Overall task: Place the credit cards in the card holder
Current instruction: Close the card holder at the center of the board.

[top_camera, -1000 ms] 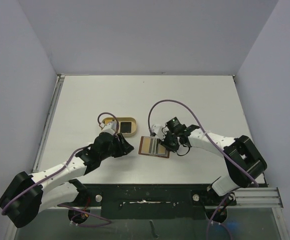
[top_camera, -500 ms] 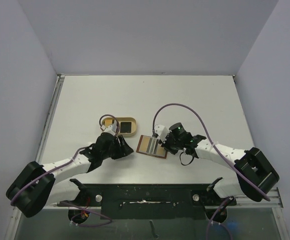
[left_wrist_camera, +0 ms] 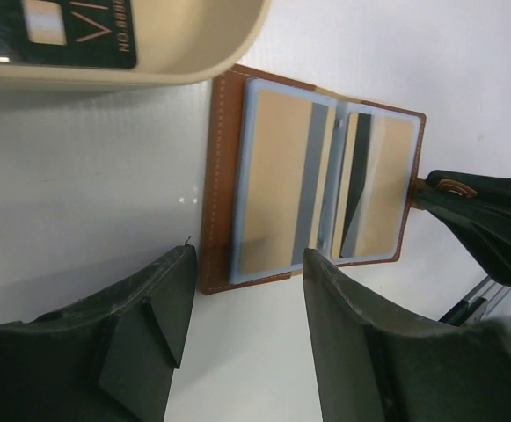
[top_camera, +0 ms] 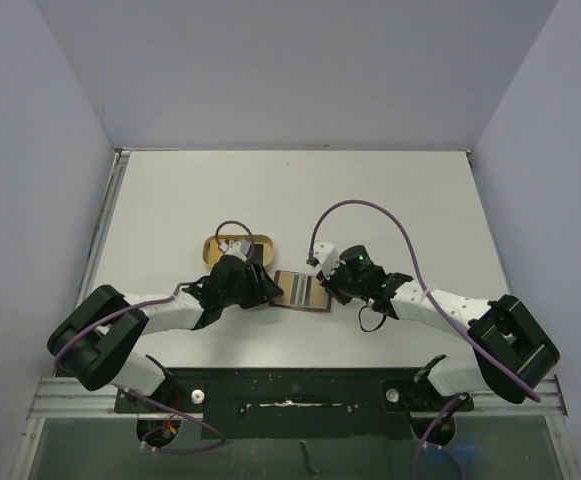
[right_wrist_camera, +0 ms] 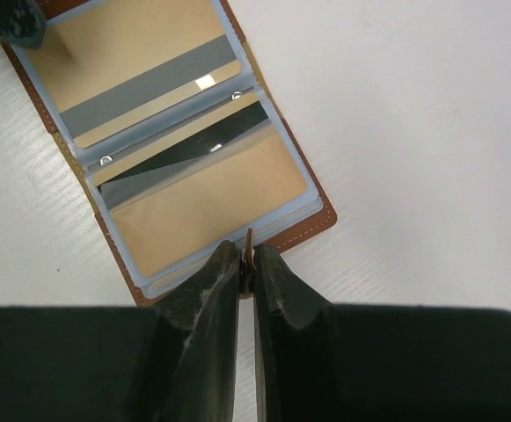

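Observation:
The card holder (top_camera: pixel 301 290) lies open on the table, brown leather with pale blue sleeves holding tan, grey-striped cards (right_wrist_camera: pixel 141 66). My right gripper (right_wrist_camera: pixel 249 261) is shut on its little snap tab (left_wrist_camera: pixel 453 186) at the wallet's right edge (top_camera: pixel 327 286). My left gripper (left_wrist_camera: pixel 248 264) stands open just off the wallet's left edge (left_wrist_camera: pixel 213 176), nothing between its fingers (left_wrist_camera: pixel 154 321). A dark credit card (left_wrist_camera: pixel 62 31) lies in the tan tray (left_wrist_camera: pixel 176 66) beside it.
The tan round-ended tray (top_camera: pixel 262 243) sits just behind my left wrist, which covers part of it in the top view. White table (top_camera: pixel 370 200) extends behind and to the sides; its metal rail (top_camera: pixel 100 230) runs along the left.
My left gripper has come down at the wallet's left edge, covering part of the tray from above. The right gripper has closed on the snap tab, and the wallet has shifted slightly left.

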Robot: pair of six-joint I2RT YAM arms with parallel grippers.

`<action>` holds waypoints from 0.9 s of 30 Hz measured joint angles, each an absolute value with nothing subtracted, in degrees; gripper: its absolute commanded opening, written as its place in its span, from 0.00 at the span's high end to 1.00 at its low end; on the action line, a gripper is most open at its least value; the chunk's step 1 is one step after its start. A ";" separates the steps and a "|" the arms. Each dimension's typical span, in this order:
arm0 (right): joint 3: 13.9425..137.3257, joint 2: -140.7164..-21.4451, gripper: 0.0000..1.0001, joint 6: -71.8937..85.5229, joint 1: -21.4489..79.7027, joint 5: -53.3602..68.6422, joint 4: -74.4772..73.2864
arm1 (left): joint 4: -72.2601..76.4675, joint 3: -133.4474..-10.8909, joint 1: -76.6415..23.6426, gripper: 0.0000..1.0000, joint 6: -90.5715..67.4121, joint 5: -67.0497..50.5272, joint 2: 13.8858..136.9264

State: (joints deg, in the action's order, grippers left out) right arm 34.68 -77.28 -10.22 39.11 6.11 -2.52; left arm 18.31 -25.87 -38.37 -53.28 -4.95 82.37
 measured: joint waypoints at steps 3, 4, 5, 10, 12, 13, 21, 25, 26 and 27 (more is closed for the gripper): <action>34.68 -77.30 0.93 -9.34 39.11 5.04 -2.00 | 19.79 -26.92 -40.12 0.50 -54.96 -4.99 84.25; 34.68 -77.30 0.93 -9.21 39.09 4.71 -1.96 | 19.94 -27.14 -40.58 0.50 -55.29 -5.02 84.55; 34.68 -77.36 0.93 -8.97 39.09 4.21 -1.91 | 20.10 -27.29 -40.99 0.50 -55.75 -5.04 84.82; 34.65 -78.22 0.92 -7.25 39.09 3.31 -1.26 | 22.48 -27.35 -41.47 0.50 -59.46 -7.01 85.78; 34.15 -78.32 0.92 -5.41 39.05 3.18 0.51 | 23.73 -27.38 -41.47 0.50 -60.97 -7.90 85.84; 33.76 -78.30 0.92 -4.32 39.03 3.18 1.61 | 24.23 -27.35 -41.47 0.50 -61.49 -8.14 85.84; 31.16 -78.30 0.92 2.57 39.05 2.15 8.56 | 29.28 -27.35 -42.17 0.51 -64.47 -10.55 85.71; 30.04 -78.30 0.93 4.51 39.05 2.07 11.03 | 32.64 -27.35 -42.68 0.52 -65.43 -11.81 85.49; 29.69 -78.30 0.93 5.04 39.05 2.11 11.77 | 33.74 -27.35 -42.83 0.53 -65.63 -12.19 85.41; 29.30 -78.30 0.93 5.41 39.05 2.17 12.58 | 34.79 -27.35 -42.98 0.53 -65.76 -12.49 85.32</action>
